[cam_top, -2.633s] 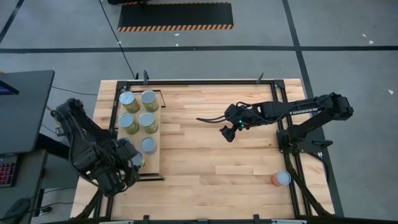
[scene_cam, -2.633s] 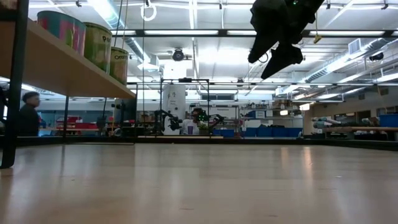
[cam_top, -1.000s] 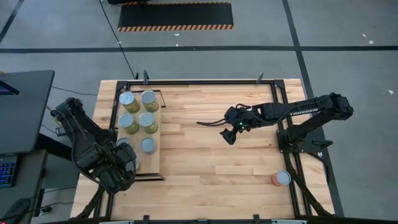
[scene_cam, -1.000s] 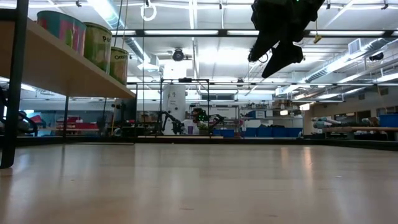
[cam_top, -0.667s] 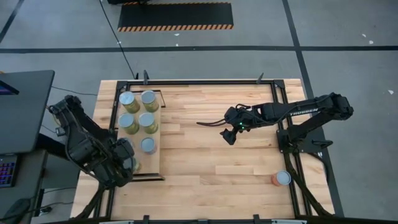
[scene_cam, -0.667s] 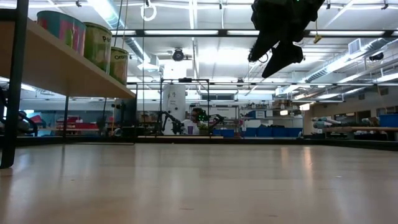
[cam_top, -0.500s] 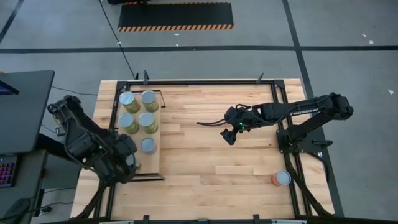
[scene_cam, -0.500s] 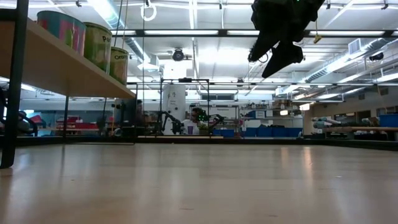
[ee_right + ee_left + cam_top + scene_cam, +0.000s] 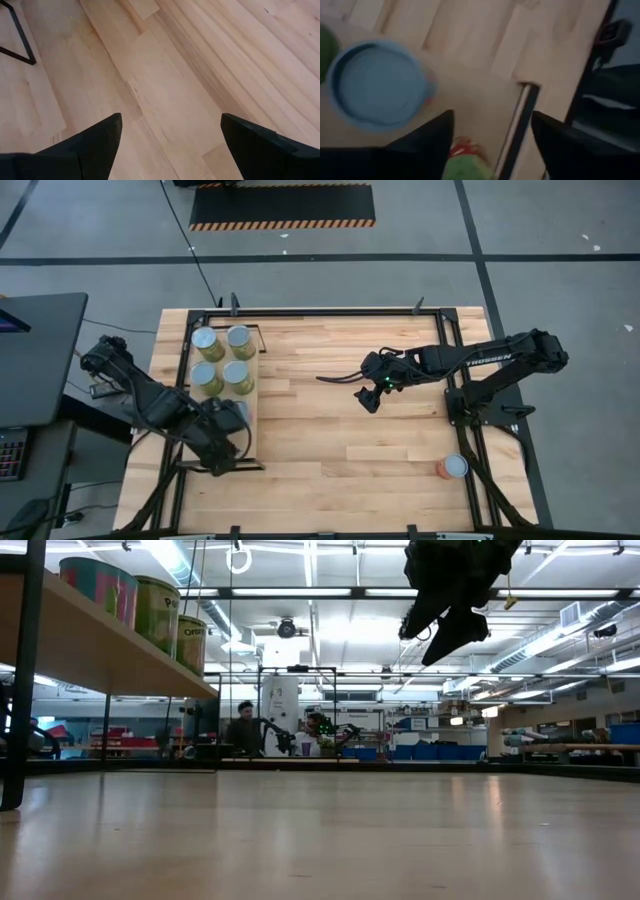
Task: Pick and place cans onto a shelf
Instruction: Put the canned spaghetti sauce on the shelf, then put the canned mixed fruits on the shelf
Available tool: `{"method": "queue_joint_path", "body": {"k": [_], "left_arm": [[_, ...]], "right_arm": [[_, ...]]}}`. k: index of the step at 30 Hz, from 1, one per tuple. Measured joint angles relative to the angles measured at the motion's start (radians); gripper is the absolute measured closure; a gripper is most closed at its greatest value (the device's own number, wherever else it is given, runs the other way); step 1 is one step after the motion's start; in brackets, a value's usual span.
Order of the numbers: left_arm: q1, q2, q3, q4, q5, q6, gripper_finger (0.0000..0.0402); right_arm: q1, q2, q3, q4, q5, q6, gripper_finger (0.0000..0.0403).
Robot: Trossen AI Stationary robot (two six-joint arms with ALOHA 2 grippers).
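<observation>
the left gripper (image 9: 228,442) is over the front end of the shelf (image 9: 255,435) with fingers closing, cans (image 9: 222,360) standing on it, one orange can (image 9: 452,468) left on the tabletop (image 9: 330,430), the right gripper (image 9: 368,397) wide above

The shelf (image 9: 254,395), a long pale board in a thin black frame, stands along the surface's left side. Four olive-green cans (image 9: 222,360) with silvery tops stand upright on it in two pairs, with another can in front of them. One orange-red can (image 9: 452,467) stands alone near the surface's right front corner.
</observation>
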Motion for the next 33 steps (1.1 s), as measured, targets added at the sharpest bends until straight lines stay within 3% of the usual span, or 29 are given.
{"method": "queue_joint_path", "body": {"k": [6,10,16,20,28,33], "left_arm": [[0.000,-0.001,-0.006,-0.146,-0.003,-0.019,0.0242],[0.000,-0.001,-0.006,-0.155,0.055,-0.011,0.0313],[-0.012,-0.002,-0.006,-0.238,0.111,-0.013,0.0382],[-0.011,-0.008,-0.006,-0.261,0.108,-0.028,0.0397],[-0.008,-0.010,-0.005,-0.251,0.105,-0.019,0.0374],[-0.008,-0.010,0.065,-0.249,0.062,-0.019,0.0381]], "right_arm": [[0.000,0.000,0.000,0.000,0.000,0.000,0.0056],[0.000,0.000,0.000,0.000,0.000,0.000,0.0056],[0.000,0.000,0.000,0.000,0.000,0.006,0.0056],[0.000,0.000,0.000,0.000,0.000,0.006,0.0056],[0.000,0.000,0.000,0.000,-0.001,0.007,0.0056],[0.000,-0.005,0.009,-0.010,-0.043,0.013,0.0056]]}}
